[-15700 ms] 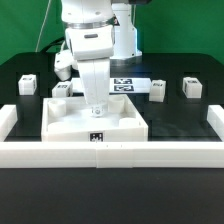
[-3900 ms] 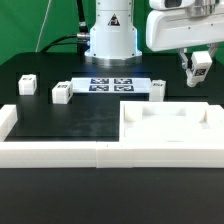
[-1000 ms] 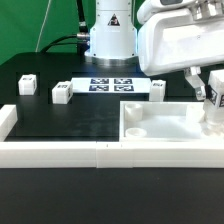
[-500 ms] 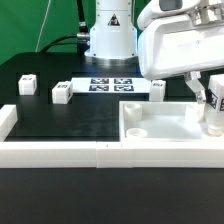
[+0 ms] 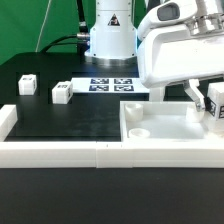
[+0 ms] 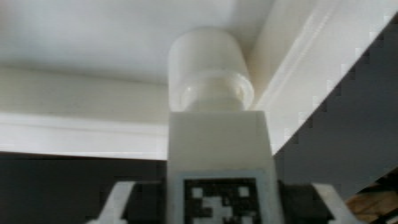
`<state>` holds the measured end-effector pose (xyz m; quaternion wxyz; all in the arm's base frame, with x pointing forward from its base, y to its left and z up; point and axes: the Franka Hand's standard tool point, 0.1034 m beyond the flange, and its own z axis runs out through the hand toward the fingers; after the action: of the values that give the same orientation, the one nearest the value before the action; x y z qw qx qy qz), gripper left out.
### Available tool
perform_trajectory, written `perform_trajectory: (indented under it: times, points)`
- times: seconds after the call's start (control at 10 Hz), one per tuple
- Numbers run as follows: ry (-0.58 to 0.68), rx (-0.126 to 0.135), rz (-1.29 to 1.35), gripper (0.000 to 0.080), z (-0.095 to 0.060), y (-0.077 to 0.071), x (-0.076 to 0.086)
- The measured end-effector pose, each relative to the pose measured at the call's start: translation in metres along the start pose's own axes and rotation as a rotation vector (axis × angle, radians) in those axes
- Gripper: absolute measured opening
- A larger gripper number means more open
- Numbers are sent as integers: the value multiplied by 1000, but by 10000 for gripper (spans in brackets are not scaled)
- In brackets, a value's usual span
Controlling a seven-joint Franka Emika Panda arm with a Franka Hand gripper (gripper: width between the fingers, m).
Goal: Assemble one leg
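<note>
My gripper (image 5: 208,104) is shut on one leg (image 5: 217,110), a small white block with a black-and-white tag. It holds the leg upright over the near right corner of the large flat white panel (image 5: 160,128) at the exterior view's right. In the wrist view the leg (image 6: 219,140) fills the middle between my fingers (image 6: 125,200). Its rounded end points at the panel's corner (image 6: 107,60). I cannot tell whether the leg touches the panel. Two more legs (image 5: 27,84) (image 5: 62,93) stand on the black table at the left.
The marker board (image 5: 105,85) lies at the back middle in front of the robot base (image 5: 110,35). A white fence (image 5: 70,152) runs along the front and left side (image 5: 8,120); the panel sits against its front right part.
My gripper has moved a little to the exterior view's right and lower with the leg in it, closer over the panel's near right corner. The panel is further right than at first; the loose legs have not moved.
</note>
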<state>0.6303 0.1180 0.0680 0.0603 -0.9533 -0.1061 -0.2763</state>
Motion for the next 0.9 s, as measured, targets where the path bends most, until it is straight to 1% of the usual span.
perform_trajectory:
  times: [0.1,0.2,0.4,0.9]
  points:
    - [9,-3,0,287,0,0,-2]
    - [13,-5,0,287,1,0,-9]
    - [37,-12,-5,287,-1,-1,-15]
    - [18,-8,-10,288,-2,-1,-17]
